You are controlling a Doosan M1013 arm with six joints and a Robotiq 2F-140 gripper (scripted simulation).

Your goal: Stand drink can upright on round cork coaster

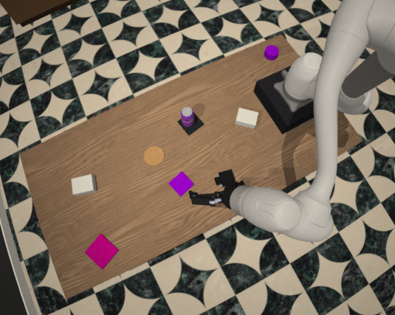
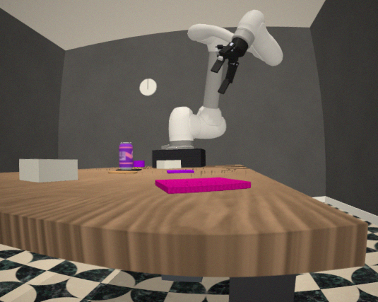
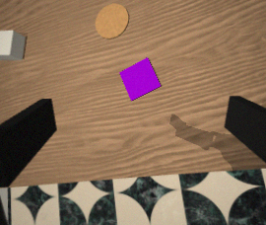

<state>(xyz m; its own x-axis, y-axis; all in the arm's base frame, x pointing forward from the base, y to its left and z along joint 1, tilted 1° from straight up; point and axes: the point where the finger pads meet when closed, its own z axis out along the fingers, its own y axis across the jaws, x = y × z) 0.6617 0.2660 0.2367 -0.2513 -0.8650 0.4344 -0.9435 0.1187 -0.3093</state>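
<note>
The purple drink can (image 1: 187, 116) stands upright on a black square coaster (image 1: 192, 126) near the middle of the table; it also shows in the exterior view (image 2: 126, 155). The round cork coaster (image 1: 153, 156) lies flat and bare on the table, to the front left of the can, and appears at the top of the wrist view (image 3: 111, 21). My gripper (image 1: 204, 189) is open and empty, high above the table's near edge, well apart from both; it shows raised in the exterior view (image 2: 221, 76).
A purple flat square (image 1: 181, 184) lies beside the gripper, a magenta one (image 1: 101, 251) at the front left. Two white blocks (image 1: 83, 184) (image 1: 246, 117) and a small purple cylinder (image 1: 271, 52) sit on the table. The arm's black base (image 1: 282, 104) stands at the right.
</note>
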